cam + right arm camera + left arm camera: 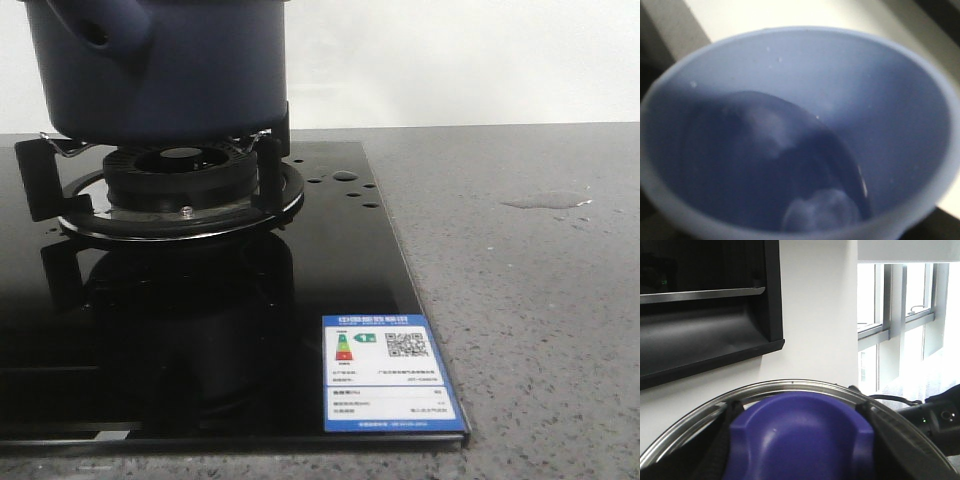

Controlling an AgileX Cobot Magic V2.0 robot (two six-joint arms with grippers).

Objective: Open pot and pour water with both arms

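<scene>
The dark navy pot [160,70] stands on the gas burner [180,185] at the back left of the front view; its top is cut off by the frame, and its side stub with a round hole [97,35] faces me. Neither gripper shows in the front view. My left gripper [800,445] is shut on the blue knob [800,425] of the steel-rimmed lid [790,386], with dark fingers [720,445] on both sides, held up before a wall. The pale blue cup [880,100] fills the right wrist view, with water [765,175] inside; the right fingers are hidden behind it.
The black glass hob [200,330] carries a blue-and-white energy label [390,375] at its front right corner and water drops [345,177] by the burner. A puddle [545,201] lies on the grey counter to the right. A dark arm part [935,417] shows beside the lid.
</scene>
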